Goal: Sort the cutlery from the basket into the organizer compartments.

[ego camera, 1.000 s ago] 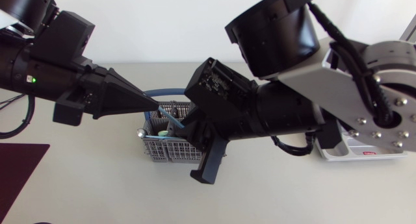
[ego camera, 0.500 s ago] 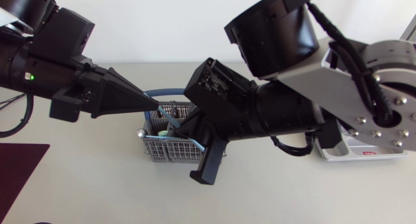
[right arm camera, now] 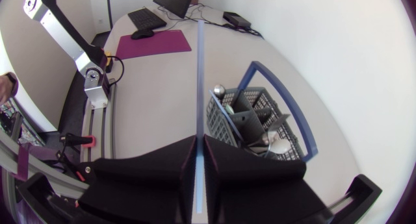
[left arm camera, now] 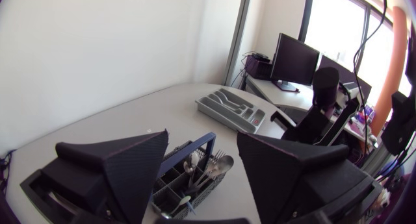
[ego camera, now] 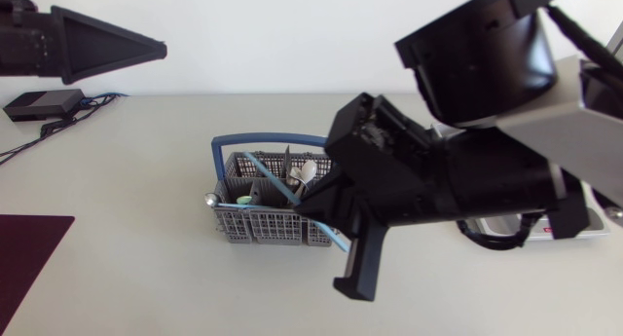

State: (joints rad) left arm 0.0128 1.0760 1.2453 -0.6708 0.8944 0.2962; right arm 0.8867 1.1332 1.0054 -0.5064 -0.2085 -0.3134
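Right pincer [right arm camera: 199,146] clamping blue rod [right arm camera: 199,68], left pincer [left arm camera: 203,137] spread

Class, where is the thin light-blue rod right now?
The light-blue rod is held between the fingers of the right gripper. In the head view it slants over the grey basket near the table's middle.
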